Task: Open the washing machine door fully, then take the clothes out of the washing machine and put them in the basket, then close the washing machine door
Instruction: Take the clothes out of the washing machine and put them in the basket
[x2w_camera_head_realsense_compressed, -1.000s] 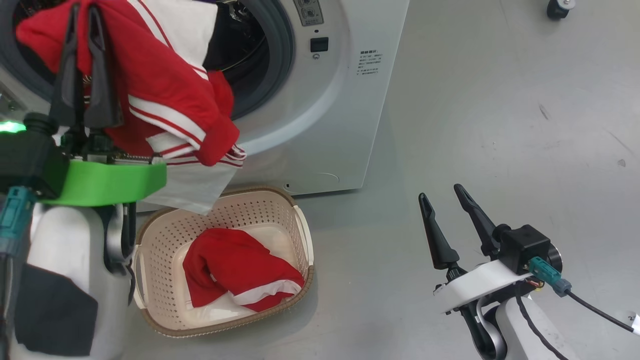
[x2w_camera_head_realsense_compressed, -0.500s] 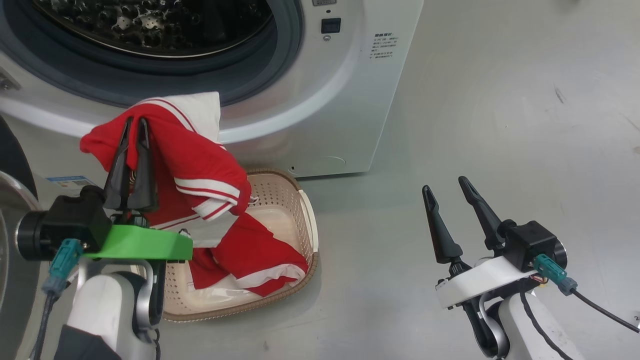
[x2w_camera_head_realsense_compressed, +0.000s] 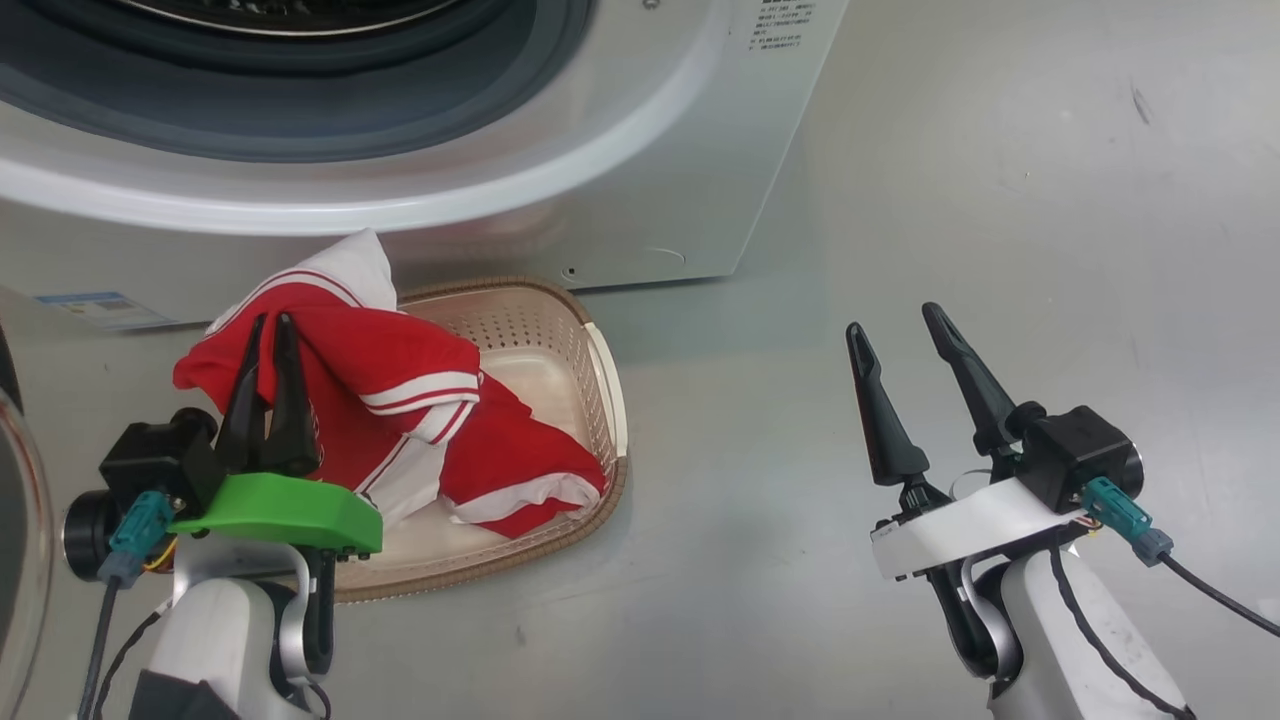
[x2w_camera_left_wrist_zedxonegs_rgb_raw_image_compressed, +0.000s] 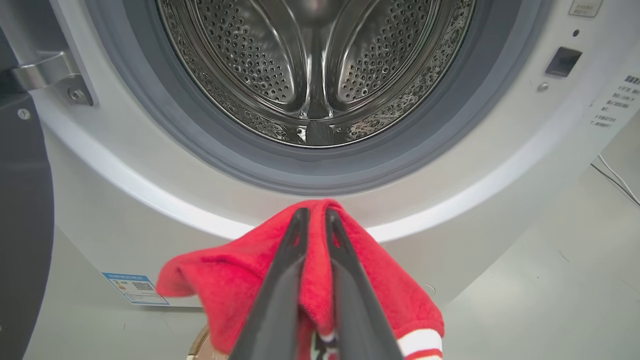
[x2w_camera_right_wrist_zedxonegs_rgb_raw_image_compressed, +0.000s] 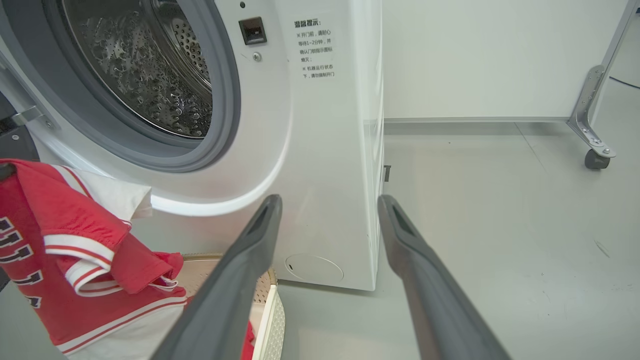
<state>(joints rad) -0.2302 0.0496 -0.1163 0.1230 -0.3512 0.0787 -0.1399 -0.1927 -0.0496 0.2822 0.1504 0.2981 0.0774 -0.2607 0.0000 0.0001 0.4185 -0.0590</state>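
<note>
In the head view, the left gripper (x2w_camera_head_realsense_compressed: 271, 322) is seen clenched on a red jersey (x2w_camera_head_realsense_compressed: 400, 365) with white stripes. The jersey is held over the left part of the basket (x2w_camera_head_realsense_compressed: 603, 400), and its lower folds hang down into it. A second red garment (x2w_camera_head_realsense_compressed: 520, 470) lies inside the basket, touching the jersey. The basket is set on the grey floor (x2w_camera_head_realsense_compressed: 1000, 250) just in front of the washer (x2w_camera_head_realsense_compressed: 600, 180), on whose lower front a blue sticker (x2w_camera_head_realsense_compressed: 90, 308) is seen. The right gripper (x2w_camera_head_realsense_compressed: 892, 320) is held released and empty over the floor, well apart from the basket on its right.

In the left wrist view, the two fingers are pressed together on a fold of the jersey, which is draped over both sides of them. Beyond them the grey gasket (x2w_camera_left_wrist_zedxonegs_rgb_raw_image_compressed: 200, 145) and the steel drum (x2w_camera_left_wrist_zedxonegs_rgb_raw_image_compressed: 315, 65) are exposed. The door (x2w_camera_left_wrist_zedxonegs_rgb_raw_image_compressed: 22, 210) is swung aside at the left edge, next to its metal hinge (x2w_camera_left_wrist_zedxonegs_rgb_raw_image_compressed: 45, 75).

In the right wrist view, the fingers are spread wide, with the washer's lower corner seen between them. The jersey hangs at the left, dark lettering showing on it, above the basket's rim. A castor (x2w_camera_right_wrist_zedxonegs_rgb_raw_image_compressed: 592, 160) on a metal leg is seen at the far right.
</note>
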